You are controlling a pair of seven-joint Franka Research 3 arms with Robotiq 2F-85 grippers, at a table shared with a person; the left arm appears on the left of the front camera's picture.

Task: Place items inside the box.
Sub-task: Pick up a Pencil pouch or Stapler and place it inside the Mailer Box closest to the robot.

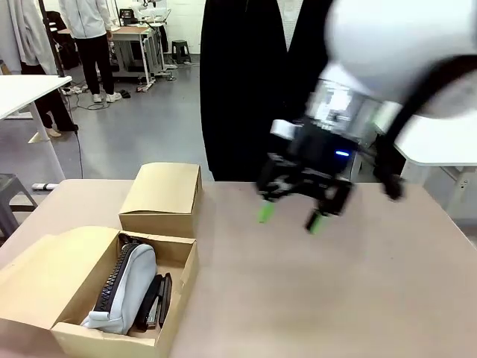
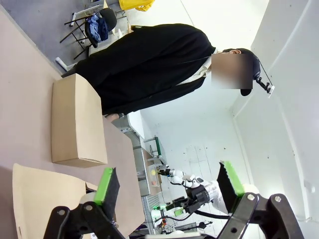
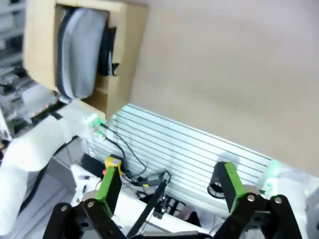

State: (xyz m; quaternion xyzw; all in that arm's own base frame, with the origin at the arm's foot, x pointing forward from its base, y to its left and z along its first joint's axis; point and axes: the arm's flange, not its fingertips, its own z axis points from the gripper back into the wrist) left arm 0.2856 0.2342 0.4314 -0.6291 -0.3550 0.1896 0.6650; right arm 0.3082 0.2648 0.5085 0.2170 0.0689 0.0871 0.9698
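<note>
1. Your grey pencil case point(image 1: 127, 287) lies inside the open cardboard box point(image 1: 182, 272) at the table's near-left corner. It's soft padded fabric, rounded, with a dark zip along its edge.
2. Wedged between the case and the box's right wall is a black item point(image 1: 156, 298), slim and hard-looking. You can't tell whether it's the stapler.
3. So at least two things are packed. No loose stationery shows on the bare tan table point(image 1: 313, 298), so what's left is anyone's guess.
4. The box is plain matte card with its flap folded out to the left.
5. Your right gripper point(image 1: 289, 218) hovers over mid-table, well apart from the box, jaws spread and empty.
6. Your left gripper point(image 2: 168, 183) also has its green pads wide apart, holding nothing.
7. A smaller closed carton point(image 1: 160, 195) sits just behind the box, and a person in a black coat point(image 1: 246, 89) stands at the far edge.
</note>
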